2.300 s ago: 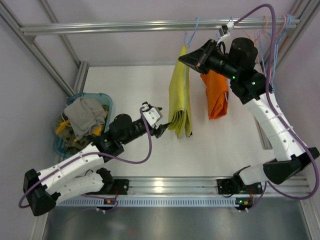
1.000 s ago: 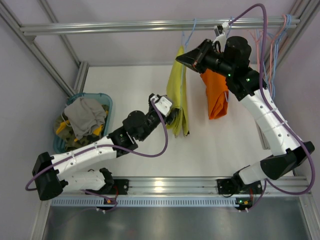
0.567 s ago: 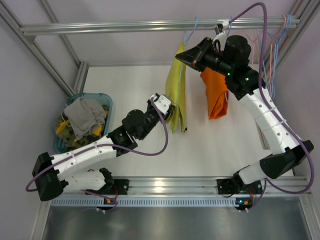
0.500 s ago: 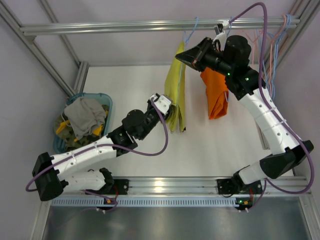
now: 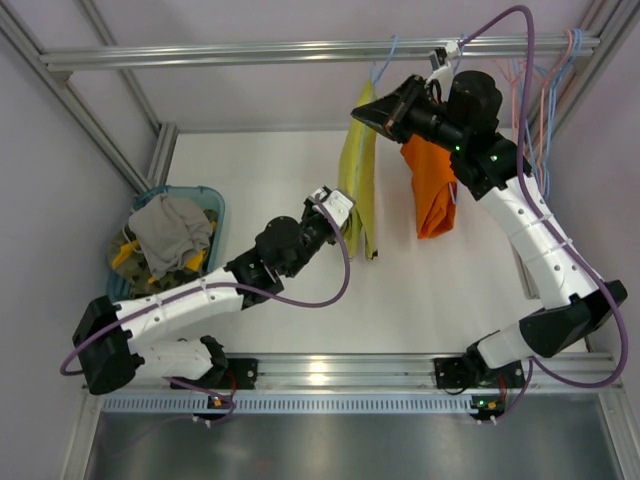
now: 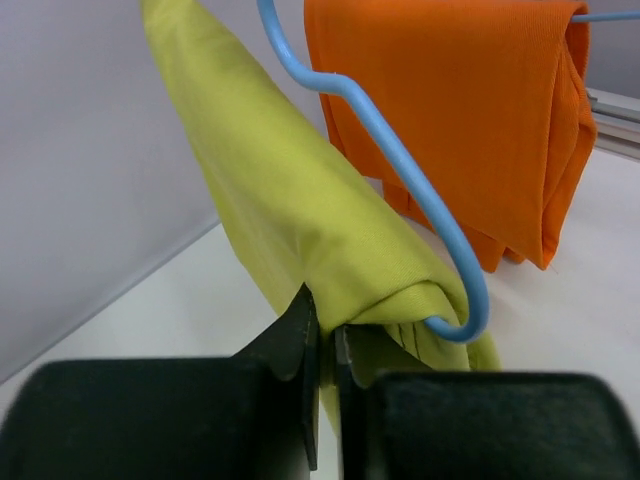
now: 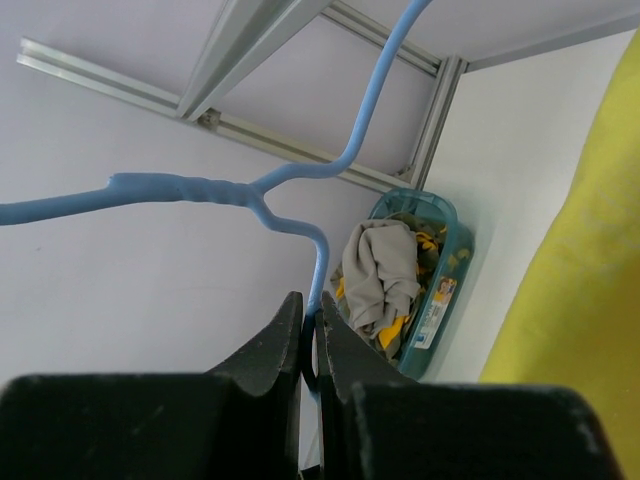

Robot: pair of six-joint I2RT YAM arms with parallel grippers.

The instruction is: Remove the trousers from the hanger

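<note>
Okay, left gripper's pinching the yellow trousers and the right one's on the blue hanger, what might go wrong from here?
1. The left gripper pinches only a thin fold of the yellow trousers; it may slip free on the pull.
2. The cloth wraps the curled end of the blue hanger, so it could snag and drag that hanger out of the right gripper.
3. The orange trousers hang close beside and may get swung or knocked.

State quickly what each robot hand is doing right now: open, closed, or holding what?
Left hand: closed, pinching the yellow-green trousers.
Right hand: closed on the blue hanger.
</note>
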